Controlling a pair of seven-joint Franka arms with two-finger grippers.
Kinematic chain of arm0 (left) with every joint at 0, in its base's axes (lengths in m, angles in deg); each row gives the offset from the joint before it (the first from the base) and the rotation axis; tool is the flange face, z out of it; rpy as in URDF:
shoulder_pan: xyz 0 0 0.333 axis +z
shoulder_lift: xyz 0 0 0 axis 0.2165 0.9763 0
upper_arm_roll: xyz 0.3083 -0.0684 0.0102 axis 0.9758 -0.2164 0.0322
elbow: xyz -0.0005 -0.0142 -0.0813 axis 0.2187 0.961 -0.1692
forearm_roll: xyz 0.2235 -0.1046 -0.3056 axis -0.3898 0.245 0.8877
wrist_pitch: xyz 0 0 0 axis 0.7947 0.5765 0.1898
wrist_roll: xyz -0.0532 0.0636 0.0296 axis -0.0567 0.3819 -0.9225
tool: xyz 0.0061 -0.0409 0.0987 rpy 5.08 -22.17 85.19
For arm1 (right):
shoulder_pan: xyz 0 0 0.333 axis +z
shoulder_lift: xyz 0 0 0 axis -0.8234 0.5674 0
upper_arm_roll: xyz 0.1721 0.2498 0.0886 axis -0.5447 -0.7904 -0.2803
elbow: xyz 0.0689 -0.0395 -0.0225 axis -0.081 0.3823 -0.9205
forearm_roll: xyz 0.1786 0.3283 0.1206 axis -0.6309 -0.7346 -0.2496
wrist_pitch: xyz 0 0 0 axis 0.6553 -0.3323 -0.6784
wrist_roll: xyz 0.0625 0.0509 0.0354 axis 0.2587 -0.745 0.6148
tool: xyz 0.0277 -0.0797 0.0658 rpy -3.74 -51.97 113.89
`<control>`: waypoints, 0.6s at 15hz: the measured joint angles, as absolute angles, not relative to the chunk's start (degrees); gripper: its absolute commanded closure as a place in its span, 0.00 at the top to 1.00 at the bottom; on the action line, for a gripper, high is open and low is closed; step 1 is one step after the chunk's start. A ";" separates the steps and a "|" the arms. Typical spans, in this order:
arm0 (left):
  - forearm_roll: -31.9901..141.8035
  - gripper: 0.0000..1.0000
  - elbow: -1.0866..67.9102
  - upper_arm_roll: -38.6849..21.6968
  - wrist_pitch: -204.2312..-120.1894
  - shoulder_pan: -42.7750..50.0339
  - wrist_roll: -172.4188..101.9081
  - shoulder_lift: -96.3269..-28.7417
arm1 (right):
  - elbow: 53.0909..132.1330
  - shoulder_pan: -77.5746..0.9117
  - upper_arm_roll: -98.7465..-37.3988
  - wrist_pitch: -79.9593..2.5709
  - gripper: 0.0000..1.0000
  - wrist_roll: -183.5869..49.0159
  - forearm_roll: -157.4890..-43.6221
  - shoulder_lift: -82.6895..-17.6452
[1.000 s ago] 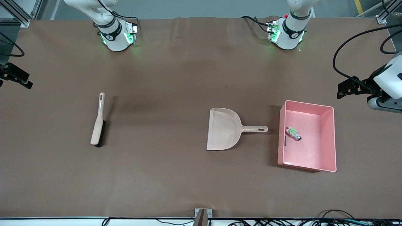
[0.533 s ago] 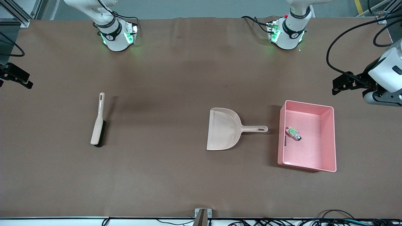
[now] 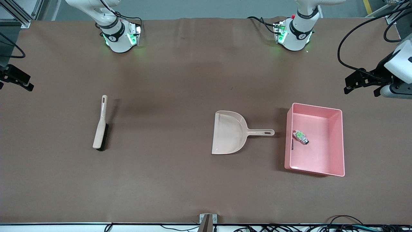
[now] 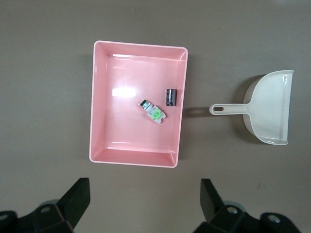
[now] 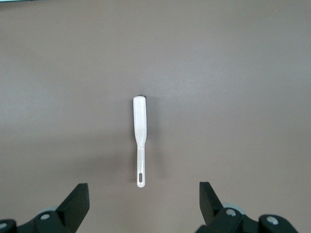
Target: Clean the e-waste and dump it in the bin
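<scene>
Only the left gripper (image 3: 357,84) had shifted, hanging open above the table's left-arm edge near the pink bin (image 3: 336,141) holding the white part (image 3: 300,136) and black cylinder (image 4: 170,96), the right gripper (image 5: 143,206) waiting open over the brush (image 3: 100,125), apparently finished.

Glossy pink plastic bin (image 4: 95,102), smooth beige plastic dustpan (image 3: 229,132), matt brown table covering (image 3: 173,180)

1 pink bin (image 3: 336,141), 2 e-waste bits (image 4: 161,105), 1 dustpan (image 3: 229,132), 1 brush (image 3: 100,125)
</scene>
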State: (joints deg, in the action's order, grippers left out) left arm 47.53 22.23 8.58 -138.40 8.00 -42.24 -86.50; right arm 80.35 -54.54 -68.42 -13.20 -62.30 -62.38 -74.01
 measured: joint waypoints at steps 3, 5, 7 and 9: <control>47.53 1.00 22.24 8.11 -138.50 7.39 -40.39 -86.23 | 80.35 -54.54 -68.43 -13.20 1.00 -62.31 -62.38 -74.01; 47.53 1.00 22.24 8.13 -138.50 7.41 -40.28 -86.15 | 80.35 -54.53 -68.43 -13.20 1.00 -62.31 -62.38 -74.01; 47.53 1.00 22.24 8.18 -138.50 7.45 -40.27 -86.09 | 80.35 -54.54 -68.43 -13.20 1.00 -62.31 -62.38 -74.01; 47.53 1.00 22.24 8.19 -138.50 7.47 -40.27 -86.05 | 80.35 -54.54 -68.43 -13.19 1.00 -62.31 -62.38 -74.01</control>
